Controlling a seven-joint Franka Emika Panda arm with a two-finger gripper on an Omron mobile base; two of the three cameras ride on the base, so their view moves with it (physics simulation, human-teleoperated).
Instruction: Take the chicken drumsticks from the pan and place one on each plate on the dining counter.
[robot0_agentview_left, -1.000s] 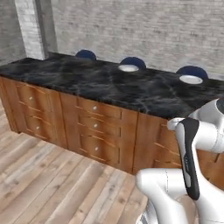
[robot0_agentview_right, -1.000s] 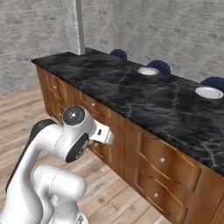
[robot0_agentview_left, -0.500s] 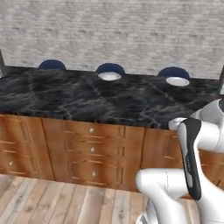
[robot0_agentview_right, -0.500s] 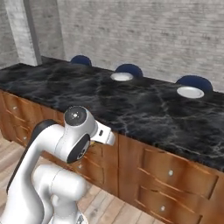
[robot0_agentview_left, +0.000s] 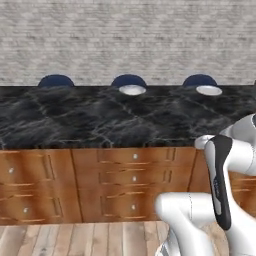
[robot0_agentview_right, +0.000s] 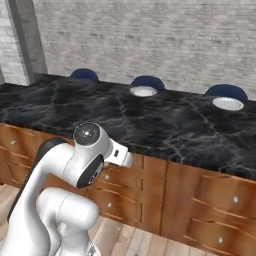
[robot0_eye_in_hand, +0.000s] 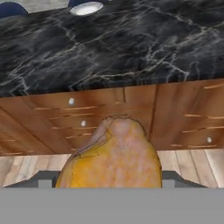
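Swung with the base, the left base view now faces the dining counter (robot0_agentview_left: 100, 117) squarely, two plates (robot0_agentview_left: 132, 90) (robot0_agentview_left: 208, 90) at its far edge. Clenched in the gripper (robot0_eye_in_hand: 109, 183), the golden-orange drumstick (robot0_eye_in_hand: 111, 159) hangs before the cabinet fronts (robot0_eye_in_hand: 183, 118). No writing shows.

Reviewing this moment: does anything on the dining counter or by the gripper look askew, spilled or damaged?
Nothing stands out. Both plates sit flat and bare near the far edge of the dining counter, in front of blue stools. A golden-orange drumstick looks intact, close up at the gripper in the hand view.
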